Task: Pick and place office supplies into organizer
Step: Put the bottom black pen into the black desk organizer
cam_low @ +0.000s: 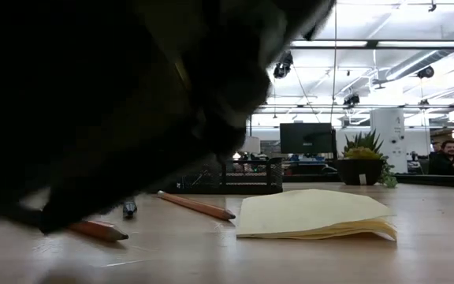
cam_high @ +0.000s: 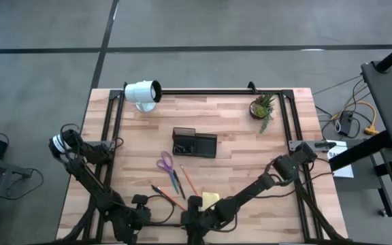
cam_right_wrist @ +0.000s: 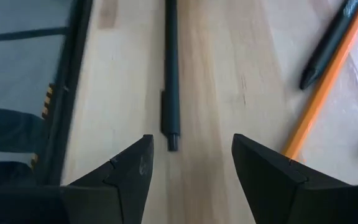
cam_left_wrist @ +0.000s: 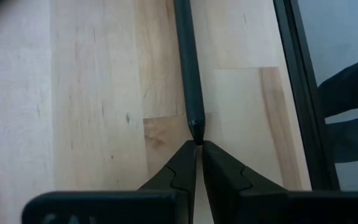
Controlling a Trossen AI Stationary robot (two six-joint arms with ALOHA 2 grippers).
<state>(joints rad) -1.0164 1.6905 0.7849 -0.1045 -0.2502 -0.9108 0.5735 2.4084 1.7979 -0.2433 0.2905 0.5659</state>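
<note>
Our right gripper (cam_right_wrist: 191, 165) hovers low at the table's six o'clock edge, jaws spread wide and empty, lined up on a dark pen (cam_right_wrist: 171, 71) held out by our left gripper just ahead. It looks light, stiff and slick, likely to roll, so we'd pinch it mid-barrel, across its width. An orange pencil (cam_right_wrist: 319, 93) lies close by at two o'clock of it. Our left gripper (cam_left_wrist: 199, 163) waits near seven o'clock, jaws pressed shut on the pen's tip. The organizer (cam_high: 194, 143) sits mid-table, toward twelve.
</note>
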